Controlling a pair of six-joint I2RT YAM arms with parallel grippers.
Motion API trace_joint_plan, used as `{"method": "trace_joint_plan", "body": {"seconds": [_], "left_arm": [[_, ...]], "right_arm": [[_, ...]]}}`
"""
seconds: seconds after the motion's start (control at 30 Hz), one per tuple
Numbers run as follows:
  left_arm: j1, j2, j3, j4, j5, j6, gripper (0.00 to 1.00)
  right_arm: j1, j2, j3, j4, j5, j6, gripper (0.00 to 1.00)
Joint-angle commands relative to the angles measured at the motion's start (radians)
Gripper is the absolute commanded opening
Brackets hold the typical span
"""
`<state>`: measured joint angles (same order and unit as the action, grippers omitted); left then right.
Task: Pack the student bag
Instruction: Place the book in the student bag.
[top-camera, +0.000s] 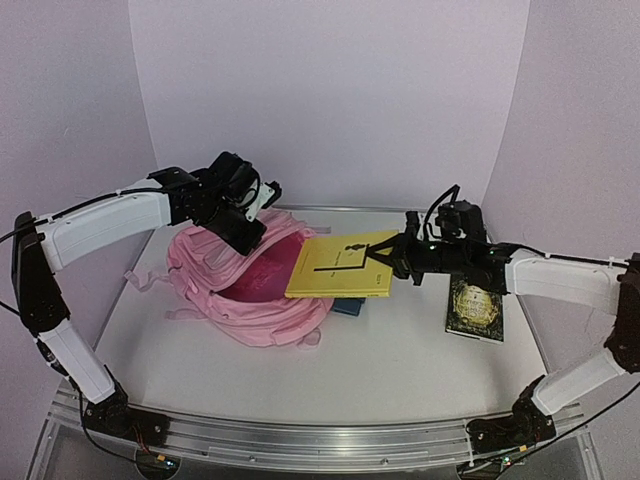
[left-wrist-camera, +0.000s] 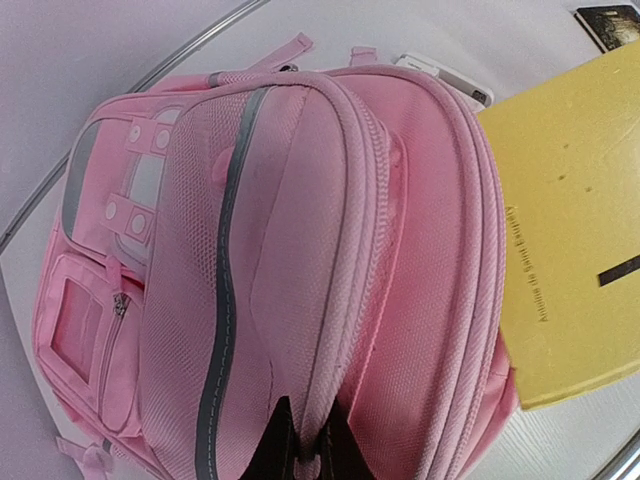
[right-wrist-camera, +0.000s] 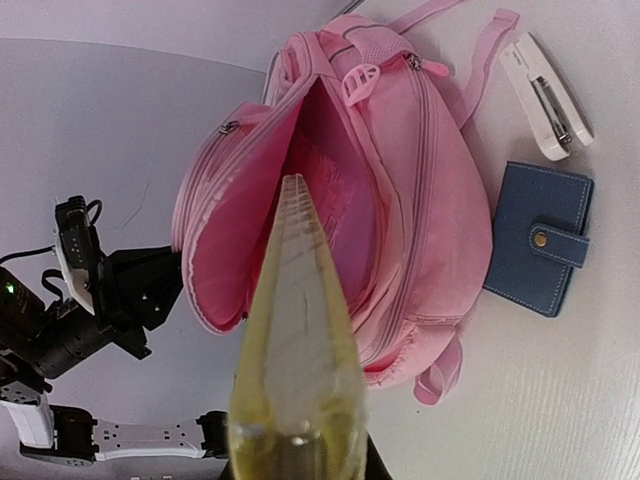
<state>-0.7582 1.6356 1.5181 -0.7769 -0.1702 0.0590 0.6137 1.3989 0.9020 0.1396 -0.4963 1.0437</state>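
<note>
Pinching, left gripper (left-wrist-camera: 305, 455): rim of large soft pink fabric backpack (top-camera: 250, 295);
Right gripper (top-camera: 383, 262): clamped on flat yellow paperback book (top-camera: 340, 268) over backpack's mouth;
Backpack: lying open, left-centre on white table (top-camera: 420, 370)

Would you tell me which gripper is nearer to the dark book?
Right. The right gripper, holding the yellow book, hangs just beside the dark book; the left gripper is across at the student bag.
</note>
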Motion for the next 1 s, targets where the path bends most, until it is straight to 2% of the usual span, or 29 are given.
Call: {"method": "trace_joint_plan", "body": {"seconds": [0.0, 0.17, 0.33, 0.67, 0.8, 0.93, 0.97], "left_arm": [[-0.006, -0.094, 0.038, 0.178, 0.103, -0.021, 0.0], [-0.004, -0.125, -0.035, 0.223, 0.144, -0.034, 0.0], [-0.001, -0.157, -0.112, 0.285, 0.232, -0.05, 0.0], [0.002, -0.17, -0.149, 0.332, 0.276, -0.098, 0.0], [0.003, -0.17, -0.175, 0.344, 0.289, -0.104, 0.0], [0.003, -0.167, -0.192, 0.347, 0.294, -0.107, 0.0], [0.003, -0.166, -0.194, 0.348, 0.294, -0.107, 0.0]], "right_arm": [[0.054, 0.073, 0.026, 0.275, 0.079, 0.12, 0.0], [0.103, 0.221, 0.078, 0.428, 0.136, 0.203, 0.0], [0.188, 0.377, 0.202, 0.456, 0.253, 0.21, 0.0], [0.331, 0.718, 0.391, 0.54, 0.612, 0.367, 0.0], [0.361, 0.83, 0.531, 0.515, 0.652, 0.349, 0.11], [0.375, 0.846, 0.589, 0.415, 0.69, 0.264, 0.23], [0.375, 0.835, 0.581, 0.39, 0.702, 0.254, 0.29]]}}
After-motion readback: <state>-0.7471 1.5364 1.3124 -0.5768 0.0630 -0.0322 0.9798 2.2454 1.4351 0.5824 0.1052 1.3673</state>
